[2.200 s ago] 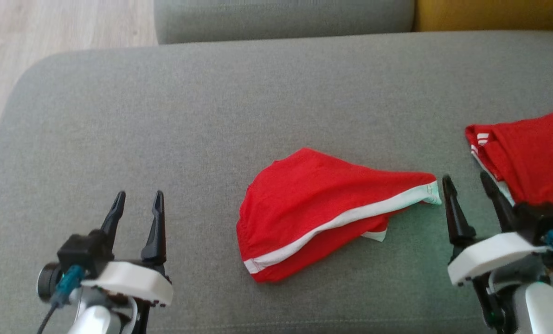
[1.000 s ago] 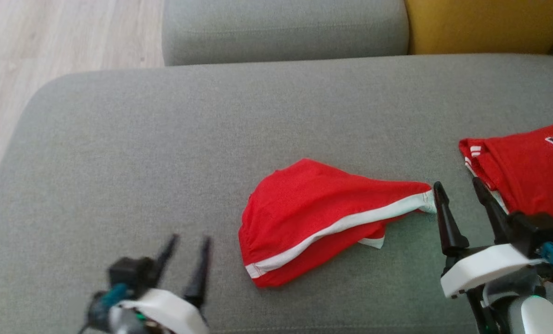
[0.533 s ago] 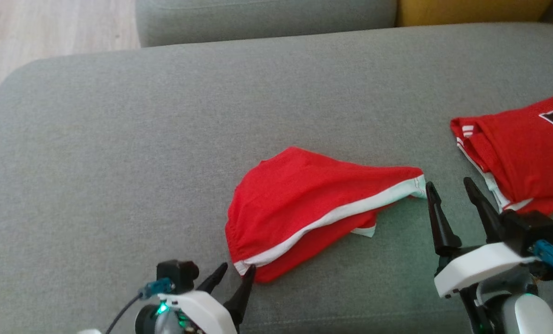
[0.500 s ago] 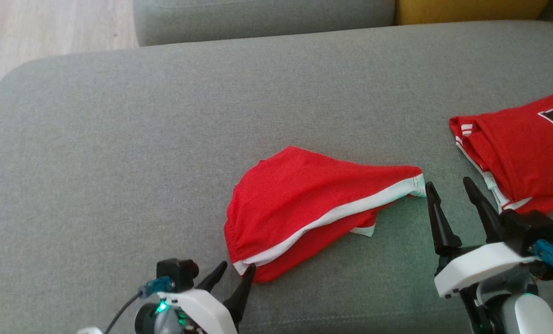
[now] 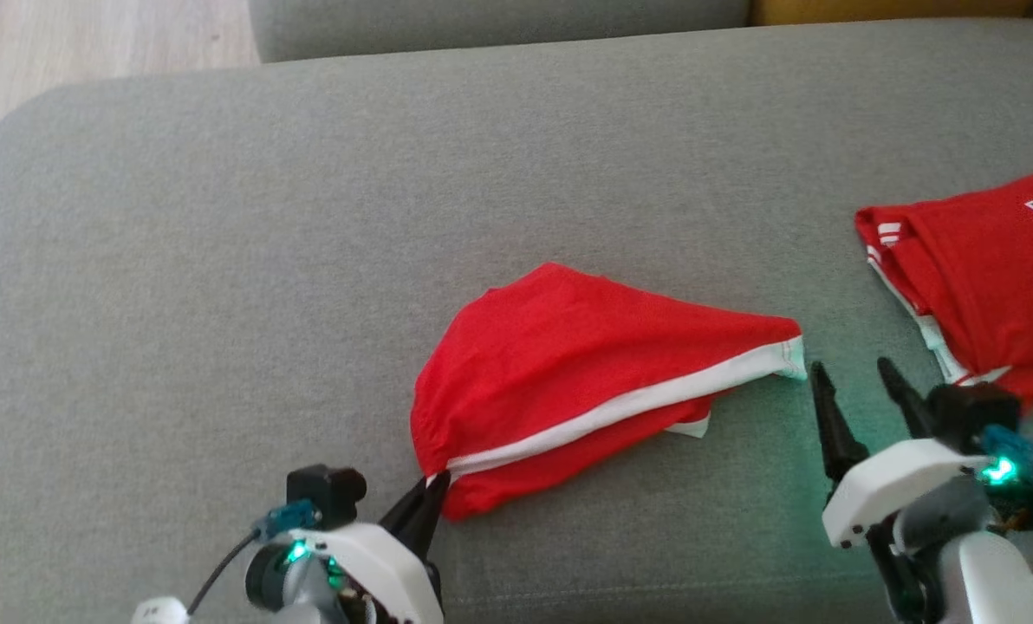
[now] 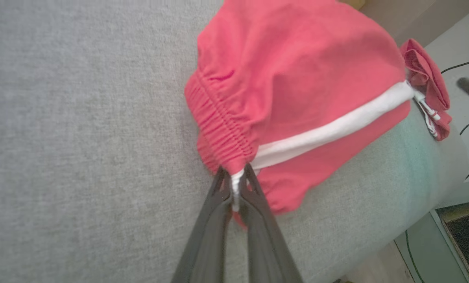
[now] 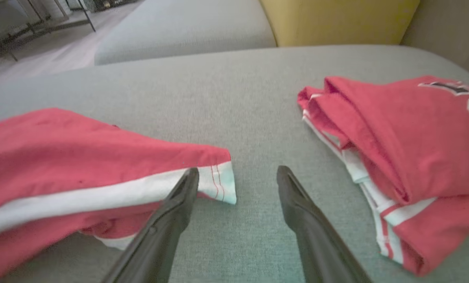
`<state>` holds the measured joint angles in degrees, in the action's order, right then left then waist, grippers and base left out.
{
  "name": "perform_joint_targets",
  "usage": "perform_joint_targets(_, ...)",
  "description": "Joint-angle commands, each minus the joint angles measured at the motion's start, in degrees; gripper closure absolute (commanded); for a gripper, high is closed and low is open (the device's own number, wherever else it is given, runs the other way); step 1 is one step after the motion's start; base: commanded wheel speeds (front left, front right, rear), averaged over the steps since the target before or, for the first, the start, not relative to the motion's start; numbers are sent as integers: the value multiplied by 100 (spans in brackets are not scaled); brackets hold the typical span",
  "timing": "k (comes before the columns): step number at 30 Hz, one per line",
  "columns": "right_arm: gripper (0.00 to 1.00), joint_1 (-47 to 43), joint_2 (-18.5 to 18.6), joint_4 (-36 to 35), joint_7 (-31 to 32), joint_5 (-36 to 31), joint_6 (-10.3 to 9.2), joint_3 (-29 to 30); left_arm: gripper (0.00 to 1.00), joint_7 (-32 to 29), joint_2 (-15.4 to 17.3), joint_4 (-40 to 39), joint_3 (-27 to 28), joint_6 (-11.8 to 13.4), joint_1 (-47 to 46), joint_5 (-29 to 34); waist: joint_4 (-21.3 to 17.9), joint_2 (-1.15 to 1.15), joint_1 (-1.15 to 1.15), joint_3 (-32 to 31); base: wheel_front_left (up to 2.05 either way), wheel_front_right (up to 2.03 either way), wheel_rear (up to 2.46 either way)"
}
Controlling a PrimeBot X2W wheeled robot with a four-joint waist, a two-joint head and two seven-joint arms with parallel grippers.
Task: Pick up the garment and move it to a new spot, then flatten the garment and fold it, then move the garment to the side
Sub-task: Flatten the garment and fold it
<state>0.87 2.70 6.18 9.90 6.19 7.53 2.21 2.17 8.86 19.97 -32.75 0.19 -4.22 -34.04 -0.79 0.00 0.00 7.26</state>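
Observation:
The garment (image 5: 586, 373), red shorts with a white side stripe, lies rumpled near the middle of the grey cushion (image 5: 265, 260). My left gripper (image 5: 434, 487) is shut on its lower left corner; in the left wrist view the left gripper (image 6: 236, 177) pinches the white stripe end of the garment (image 6: 297, 78) by the gathered waistband. My right gripper (image 5: 854, 377) stands open just right of the garment's right tip. The right wrist view has the right gripper (image 7: 237, 173) open, its left finger beside the white-edged tip of the garment (image 7: 81, 165), nothing between the fingers.
A folded red jersey (image 5: 976, 269) with dark lettering lies at the cushion's right; in the right wrist view the jersey (image 7: 407, 133) sits close to the right finger. A second grey cushion (image 5: 482, 22) lies behind, wooden floor (image 5: 74, 43) at far left.
My left gripper moved right to the garment's lower left corner and shut on it. The right gripper stayed open beside the right tip. The head camera shifted.

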Motion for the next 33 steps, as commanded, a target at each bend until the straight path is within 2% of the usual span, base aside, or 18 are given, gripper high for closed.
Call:
perform_joint_targets(1,0,299,95,-46,29,-64,-4,-129,100,77,75,-210,152,12,-343,69,51,0,0,44,0,0,0)
perform_joint_targets(12,0,1220,191,1612,325,-46,-4,-323,100,182,59,-312,76,16,-616,189,226,0,0,346,0,0,0)
perform_joint_targets(13,56,1306,201,1846,398,-23,-4,-364,100,209,63,-315,57,4,-658,212,265,0,0,375,0,0,0)
perform_joint_targets(14,100,1330,202,1921,407,11,-4,-389,100,229,67,-313,61,6,-674,218,277,0,0,382,0,0,0)
perform_joint_targets(18,100,1336,220,1921,249,210,-4,-347,100,351,142,-391,96,53,-730,293,310,0,0,370,0,0,0)
perform_joint_targets(21,100,1282,238,1656,51,340,-4,-305,100,401,264,-578,151,112,-782,365,304,0,0,298,0,0,0)
perform_joint_targets(33,100,1303,225,-250,11,611,-4,-42,100,-45,966,-1842,459,285,-1276,584,216,0,0,-173,0,0,0)
